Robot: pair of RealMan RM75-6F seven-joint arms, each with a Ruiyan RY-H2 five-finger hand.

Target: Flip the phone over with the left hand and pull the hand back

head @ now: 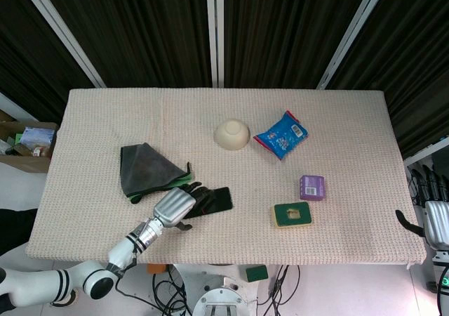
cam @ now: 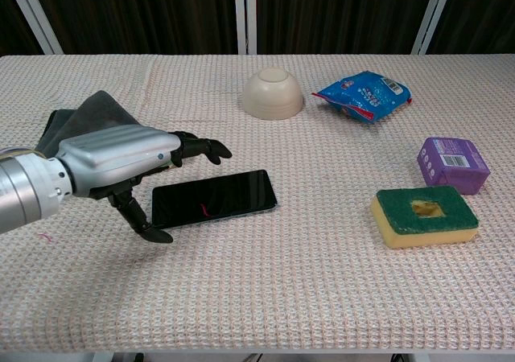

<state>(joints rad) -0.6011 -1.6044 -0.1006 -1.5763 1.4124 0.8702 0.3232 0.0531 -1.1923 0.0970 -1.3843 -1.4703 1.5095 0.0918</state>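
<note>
The black phone (cam: 214, 198) (head: 219, 201) lies flat on the woven table mat, its glossy dark face up. My left hand (cam: 133, 166) (head: 181, 207) hovers at the phone's left end with fingers spread; the upper fingers reach over its far edge and the thumb (cam: 145, 222) points down by its near left corner. Nothing is held in it. My right hand (head: 436, 221) hangs off the table's right edge in the head view, its fingers pointing up and holding nothing.
A dark grey cloth (cam: 84, 121) lies behind the left hand. An upturned cream bowl (cam: 273, 93) and a blue snack packet (cam: 364, 93) sit further back. A purple box (cam: 453, 164) and a green-topped yellow sponge (cam: 425, 215) lie at the right.
</note>
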